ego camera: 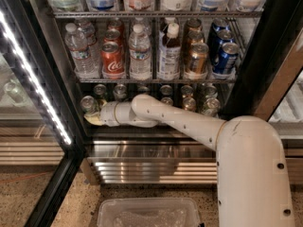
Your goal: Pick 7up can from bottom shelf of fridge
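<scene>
clear bin nearest, on floor | white arm reaches left above ribbed fridge base | gripper at bottom shelf left end, grasp state cannot tell | 7up can upright just behind it, far left
</scene>
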